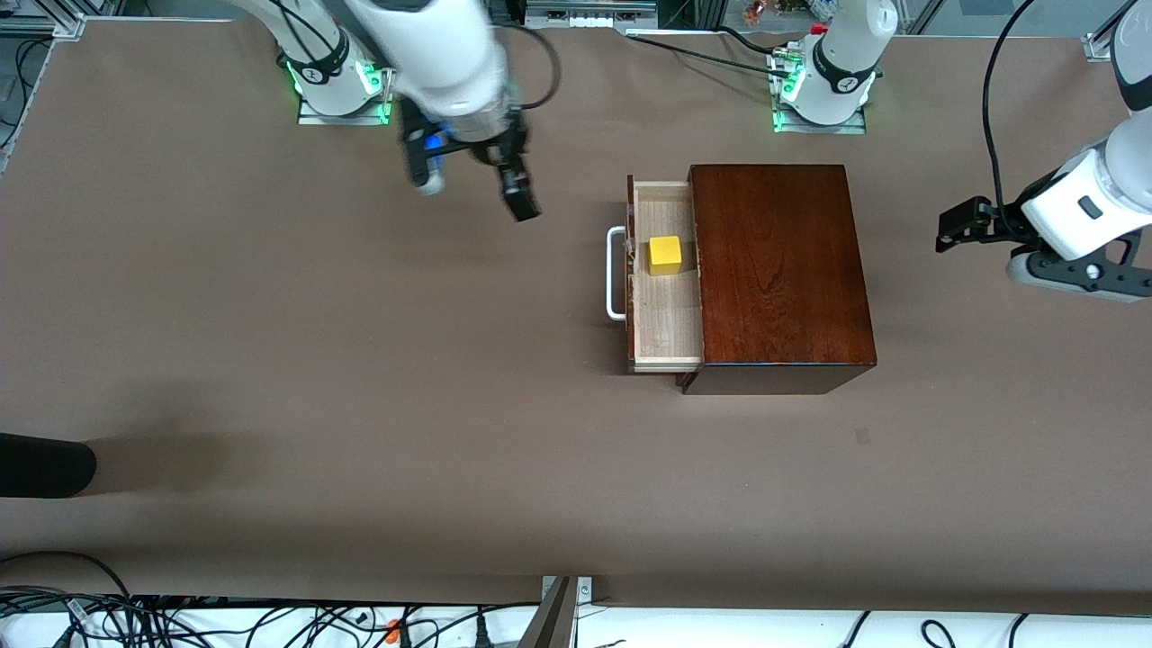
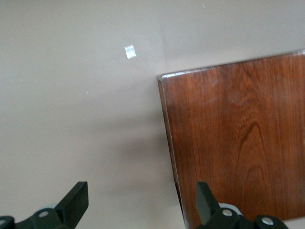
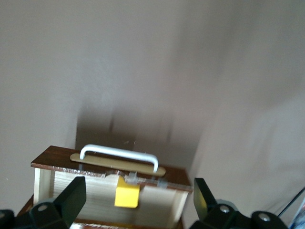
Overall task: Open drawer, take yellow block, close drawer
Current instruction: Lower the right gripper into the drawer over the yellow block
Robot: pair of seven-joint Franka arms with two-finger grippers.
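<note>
The dark reddish-brown wooden box (image 1: 778, 270) stands on the table with its drawer (image 1: 666, 315) pulled open toward the right arm's end. The white handle (image 1: 616, 273) is on the drawer's front. The yellow block (image 1: 665, 255) sits on the pale drawer floor. My right gripper (image 1: 474, 191) is open and empty, up over bare table toward the right arm's end from the drawer. Its wrist view shows the handle (image 3: 119, 155), the drawer (image 3: 76, 191) and the block (image 3: 127, 195) between its open fingers (image 3: 139, 191). My left gripper (image 1: 945, 232) is open, waiting beside the box (image 2: 238, 143).
A black object (image 1: 45, 463) juts in at the table's edge at the right arm's end, nearer the front camera. Cables (image 1: 270, 621) lie along the table's near edge. A small pale mark (image 2: 129, 51) is on the table near the box.
</note>
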